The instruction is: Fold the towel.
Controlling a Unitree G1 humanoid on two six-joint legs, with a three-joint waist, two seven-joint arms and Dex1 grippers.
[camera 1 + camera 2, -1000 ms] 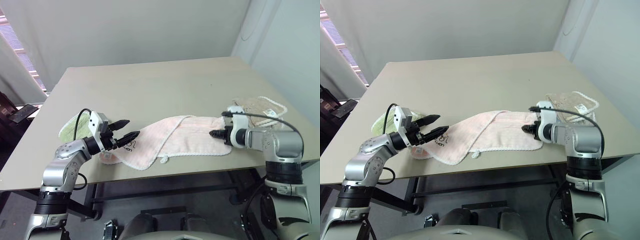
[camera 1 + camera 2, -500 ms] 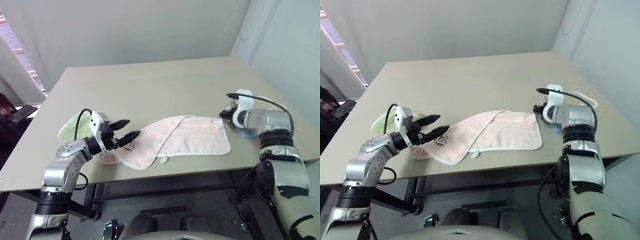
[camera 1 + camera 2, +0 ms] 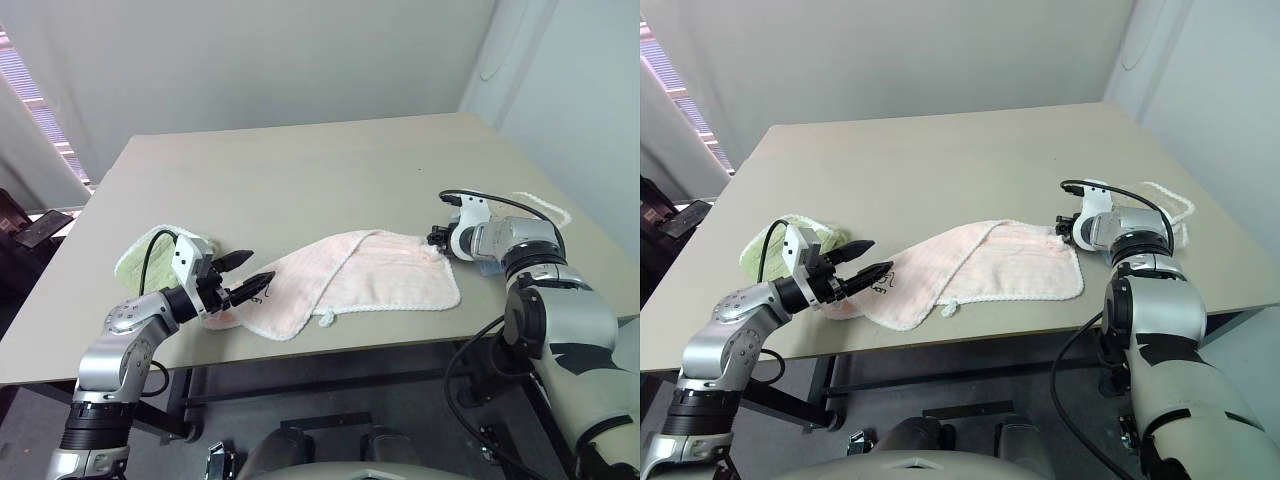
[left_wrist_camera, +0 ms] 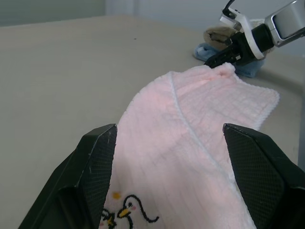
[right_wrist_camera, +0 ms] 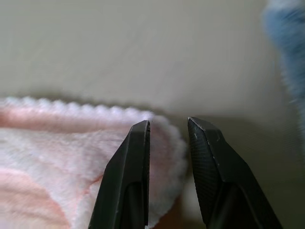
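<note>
The right gripper (image 5: 167, 138) had swung to the towel's (image 3: 370, 270) right-hand corner, narrowly parted astride it, needing a deeper bite; the left gripper (image 3: 255, 273) gaped.

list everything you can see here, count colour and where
towel: one, pale pink with white scalloped trim and a dark embroidered logo, spread partly folded near the table's front edge
green cloth: one, light green, at the table's left side, beside the towel's left end
beige towel: one, beige with white trim, at the table's right side, mostly behind the right arm
blue cloth: one, blue, at the table's right side by the beige towel
table: one, beige top
dark object: one, off the table's left edge, too small to identify
left gripper: one, black fingers, open, over the towel's left end
right gripper: one, black fingers, set around the towel's far right corner with a narrow gap
</note>
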